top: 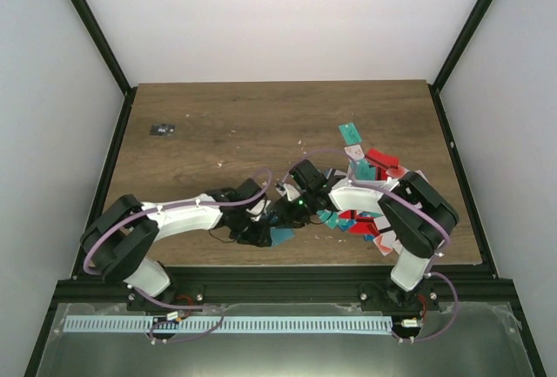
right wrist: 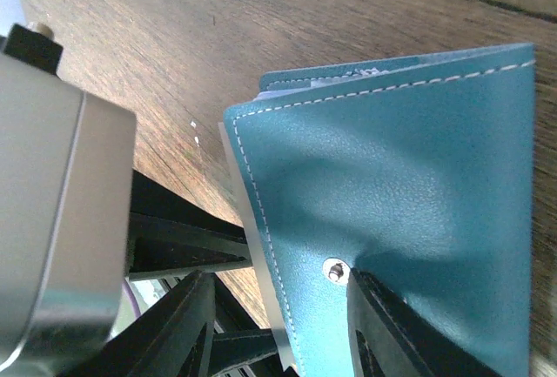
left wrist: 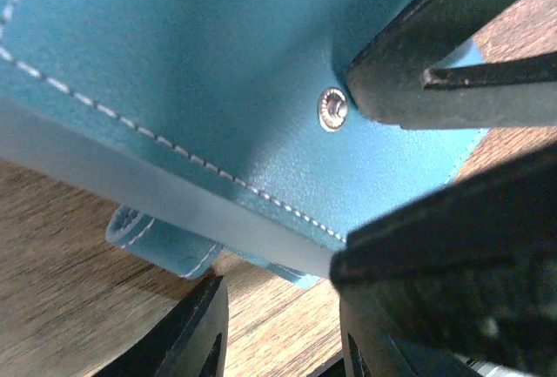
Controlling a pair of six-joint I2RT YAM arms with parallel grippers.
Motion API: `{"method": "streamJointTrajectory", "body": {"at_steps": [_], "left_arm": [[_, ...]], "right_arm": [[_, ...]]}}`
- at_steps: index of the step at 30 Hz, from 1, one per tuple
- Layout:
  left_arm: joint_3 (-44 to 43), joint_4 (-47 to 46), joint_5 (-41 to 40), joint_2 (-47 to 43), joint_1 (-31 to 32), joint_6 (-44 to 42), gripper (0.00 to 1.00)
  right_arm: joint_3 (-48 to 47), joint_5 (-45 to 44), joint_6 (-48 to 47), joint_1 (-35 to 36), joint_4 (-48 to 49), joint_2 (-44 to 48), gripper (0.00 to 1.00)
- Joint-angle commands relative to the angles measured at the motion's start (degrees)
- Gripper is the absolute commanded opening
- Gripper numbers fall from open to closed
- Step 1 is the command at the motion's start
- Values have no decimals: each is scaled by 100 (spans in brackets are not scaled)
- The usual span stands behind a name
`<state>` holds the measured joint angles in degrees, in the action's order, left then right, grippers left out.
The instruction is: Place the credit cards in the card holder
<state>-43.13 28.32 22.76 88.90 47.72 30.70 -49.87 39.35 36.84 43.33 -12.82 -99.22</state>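
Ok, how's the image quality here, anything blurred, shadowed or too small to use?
Left wrist: holder stitching sharp, its snap glints, black fingers in front go dark and soft. Right wrist: holder crisp, shadow around the snap, grey housing at left out of focus. Top external: even light, no glare, but arms cover most of the holder.

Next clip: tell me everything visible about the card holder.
The card holder is a teal-blue, leather-look folding wallet with white edge stitching, a metal snap stud on its outer face and a small strap tab. Folded nearly shut, it sits tilted over the wooden table by its near edge. A finger of the right gripper presses its face beside the stud.
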Motion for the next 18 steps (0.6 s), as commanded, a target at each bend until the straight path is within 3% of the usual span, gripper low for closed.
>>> {"method": "streamJointTrajectory", "body": {"at_steps": [1, 7, 18], "left_arm": [[319, 26, -380, -140, 100, -87, 38], [430, -80, -733, -495, 148, -247, 46], [622, -563, -1042, -747, 166, -462, 46]], "right_arm": [[392, -811, -32, 71, -888, -266, 45], [340, -840, -94, 70, -1012, -239, 45], [312, -786, -114, 70, -1104, -158, 45]]}}
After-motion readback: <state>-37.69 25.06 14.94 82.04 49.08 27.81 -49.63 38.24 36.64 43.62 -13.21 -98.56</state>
